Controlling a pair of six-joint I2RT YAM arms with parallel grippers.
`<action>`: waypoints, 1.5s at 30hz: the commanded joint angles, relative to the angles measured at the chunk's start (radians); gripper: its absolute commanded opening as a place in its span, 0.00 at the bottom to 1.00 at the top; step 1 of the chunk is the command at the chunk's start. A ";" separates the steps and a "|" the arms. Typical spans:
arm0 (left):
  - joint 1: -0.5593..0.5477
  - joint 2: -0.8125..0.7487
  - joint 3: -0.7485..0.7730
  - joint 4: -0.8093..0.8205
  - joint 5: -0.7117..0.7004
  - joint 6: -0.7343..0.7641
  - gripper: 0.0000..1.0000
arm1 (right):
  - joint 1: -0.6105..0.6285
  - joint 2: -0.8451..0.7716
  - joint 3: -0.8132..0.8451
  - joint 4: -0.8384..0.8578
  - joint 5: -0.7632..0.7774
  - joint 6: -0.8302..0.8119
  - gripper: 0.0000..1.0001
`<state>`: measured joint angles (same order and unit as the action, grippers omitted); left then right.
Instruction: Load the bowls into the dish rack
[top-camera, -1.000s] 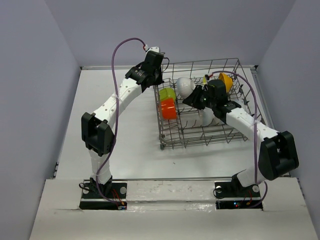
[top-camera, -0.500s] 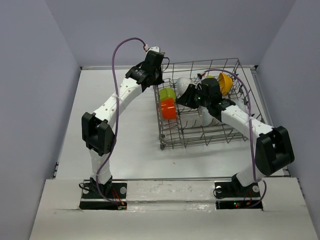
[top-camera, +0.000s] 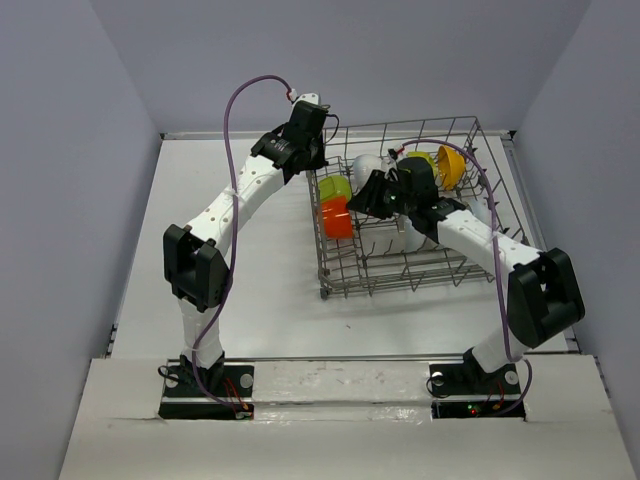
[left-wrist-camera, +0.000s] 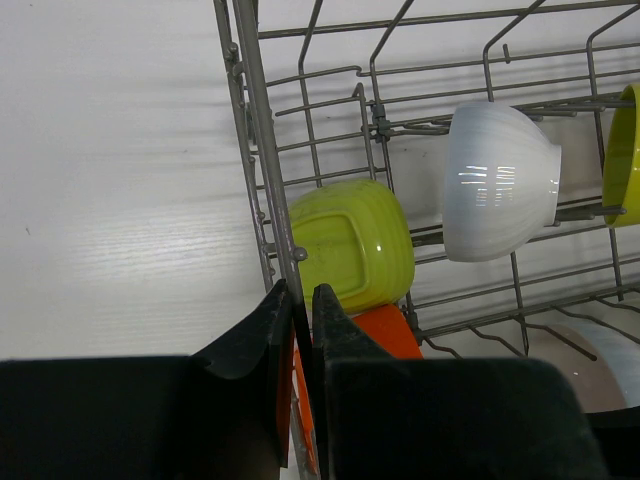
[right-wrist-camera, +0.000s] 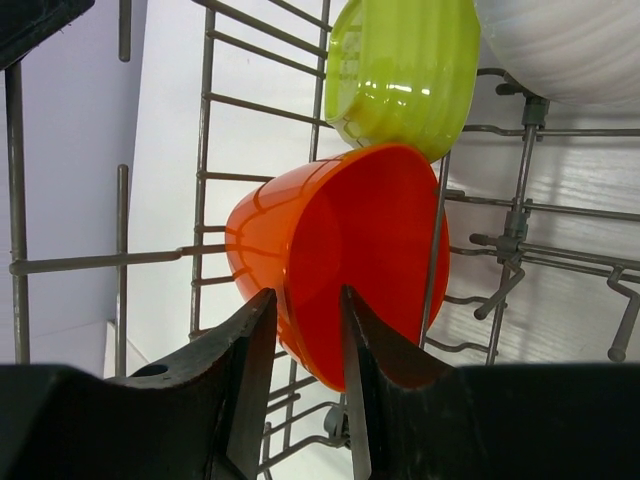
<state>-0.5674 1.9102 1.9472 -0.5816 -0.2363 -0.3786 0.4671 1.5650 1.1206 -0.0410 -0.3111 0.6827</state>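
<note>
Inside the dish rack (top-camera: 400, 272), red-orange bowl (right-wrist-camera: 340, 250) on edge between right hand's (right-wrist-camera: 308, 300) fingers (right-wrist-camera: 240, 385)

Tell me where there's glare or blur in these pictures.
Left wrist: striped glare on the white bowl, and its own fingers are dark and featureless. Right wrist: bright sheen on the lime green bowl. Top external: even light, sharp, faint shadows.

The dish rack (left-wrist-camera: 275, 150) is formed of dull grey metal wire. The red-orange bowl (right-wrist-camera: 340, 250), lime green bowl (right-wrist-camera: 405, 65) and white bowl (left-wrist-camera: 497, 180) are finished smooth and glossy.
</note>
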 joint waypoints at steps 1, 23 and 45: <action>0.000 -0.034 0.071 0.065 0.002 0.046 0.00 | 0.010 -0.003 0.051 0.059 -0.003 0.005 0.37; 0.000 -0.034 0.073 0.062 0.002 0.046 0.00 | 0.038 0.047 0.077 0.069 -0.022 0.009 0.38; 0.000 -0.036 0.084 0.052 -0.005 0.052 0.00 | 0.038 0.027 0.077 0.041 0.059 -0.018 0.01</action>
<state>-0.5674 1.9106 1.9495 -0.5854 -0.2371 -0.3767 0.4942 1.6184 1.1534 -0.0025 -0.3099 0.7025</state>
